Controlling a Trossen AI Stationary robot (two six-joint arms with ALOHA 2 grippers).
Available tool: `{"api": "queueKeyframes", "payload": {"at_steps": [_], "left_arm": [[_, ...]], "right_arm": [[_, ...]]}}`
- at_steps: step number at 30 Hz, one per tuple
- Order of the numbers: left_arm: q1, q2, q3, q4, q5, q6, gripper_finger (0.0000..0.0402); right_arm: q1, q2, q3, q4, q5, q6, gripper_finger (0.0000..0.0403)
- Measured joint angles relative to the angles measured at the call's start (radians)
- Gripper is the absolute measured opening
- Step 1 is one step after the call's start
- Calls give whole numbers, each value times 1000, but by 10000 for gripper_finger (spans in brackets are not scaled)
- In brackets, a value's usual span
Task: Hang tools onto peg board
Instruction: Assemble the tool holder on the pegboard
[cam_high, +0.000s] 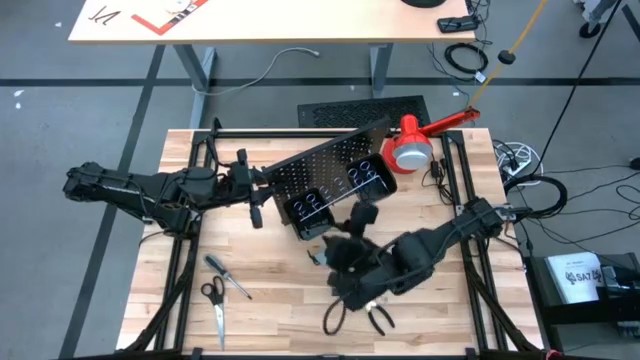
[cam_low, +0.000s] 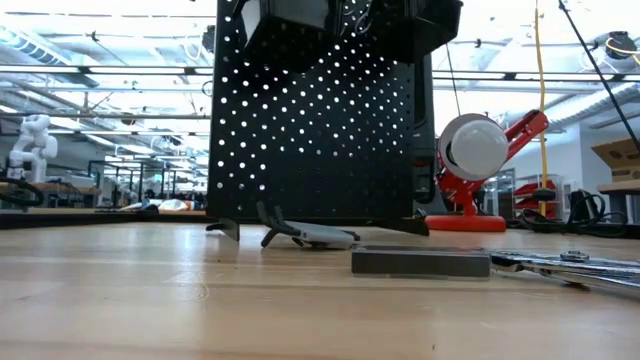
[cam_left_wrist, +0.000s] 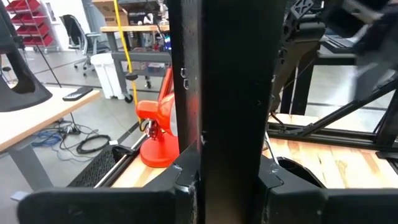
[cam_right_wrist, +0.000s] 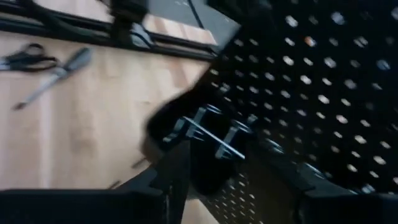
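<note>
The peg board (cam_high: 335, 180), a black perforated panel with two black bins, stands on edge at the middle of the table, and it fills the upper middle of the low view (cam_low: 310, 130). My left gripper (cam_high: 259, 195) is shut on its left edge. My right gripper (cam_high: 352, 232) hovers just in front of the board's face, near the lower bin (cam_right_wrist: 211, 140). The blurred right wrist view does not show whether it carries anything. A screwdriver (cam_high: 228, 277) and scissors (cam_high: 214, 305) lie flat on the table at the near left. Black-handled pliers (cam_high: 376, 318) lie under the right arm. My left gripper pinches the peg board's left edge (cam_left_wrist: 227, 143) between its two fingers (cam_left_wrist: 186, 186), one on each face of the panel. The fingers come in nearly level from the table's left. The board stands upright in the hold; whether its lower edge rests on the table I cannot tell.
A red-and-white lamp (cam_high: 412, 148) stands at the far right, close behind the board. A flat black slotted panel (cam_high: 365, 108) lies beyond the table's far edge. Black frame rails (cam_high: 190, 250) run along both table sides. A grey bar (cam_low: 420, 262) and a wrench (cam_low: 560, 265) lie near the low camera.
</note>
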Motion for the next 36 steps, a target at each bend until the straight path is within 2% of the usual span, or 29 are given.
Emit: {"api": "queueKeyframes", "payload": {"at_steps": [4, 7, 11, 15, 18, 20, 26, 36], "left_arm": [[0, 0, 0, 0, 0, -2, 70], [0, 0, 0, 0, 0, -3, 70], [0, 0, 0, -1, 0, -4, 70], [0, 0, 0, -2, 1, -5, 70], [0, -1, 0, -4, 2, -7, 70], [0, -1, 0, -5, 2, -8, 70], [0, -1, 0, -7, 2, -17, 70], [0, -2, 0, -10, 21, -33, 70]], "right_arm": [[-33, -1, 0, -111, -32, 71, 132], [-57, 16, 0, -175, -99, 25, 127], [-73, 38, -1, -191, -75, -195, 127], [-84, 48, -1, -169, 26, -411, 126], [-95, 51, -1, -165, 114, -526, 121], [-107, 49, -1, -165, 111, -570, 117], [-158, 50, -1, -196, -39, -598, 110], [-231, 50, -1, -273, -79, -594, 109]]}}
